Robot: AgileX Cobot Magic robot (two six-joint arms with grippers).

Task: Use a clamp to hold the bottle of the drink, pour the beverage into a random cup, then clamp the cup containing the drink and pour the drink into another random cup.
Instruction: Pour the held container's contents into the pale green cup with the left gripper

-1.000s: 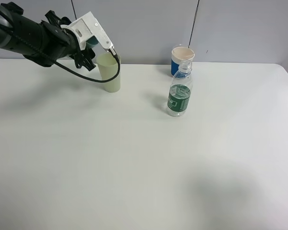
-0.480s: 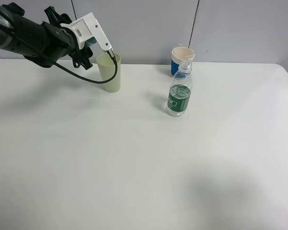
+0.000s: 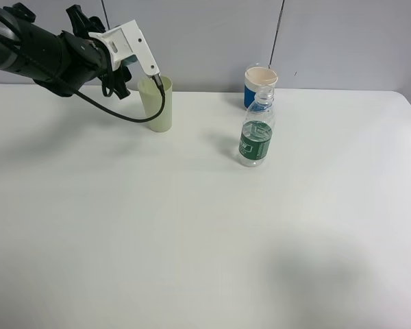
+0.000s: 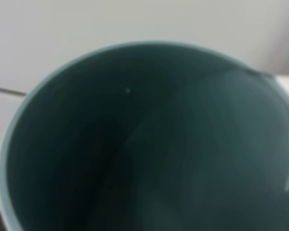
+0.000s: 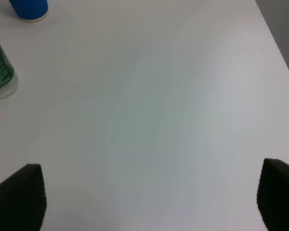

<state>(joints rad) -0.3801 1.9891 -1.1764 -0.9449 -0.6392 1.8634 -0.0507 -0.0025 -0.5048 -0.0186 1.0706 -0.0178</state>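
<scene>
A: What's changed?
B: The left gripper (image 3: 123,68) has crept up and back from the pale green cup (image 3: 157,106). It's tipped at the rim, clenched on the teal cup (image 3: 129,62).
A: Meaning?
B: Looks like the cup-to-cup pour, late in the task. Probably finishing, but I can't see any liquid.
A: The teal cup itself?
B: The left wrist view looks straight into it (image 4: 135,144): dark teal inside, lighter rim, blurry. Full or empty, can't tell. It's held above the table (image 3: 192,240), far left.
A: The rest?
B: The bottle (image 3: 255,140) is upright, clear, green label, just in front of the blue cup (image 3: 258,86). The right gripper (image 5: 149,202) is spread wide, holding nothing.
</scene>
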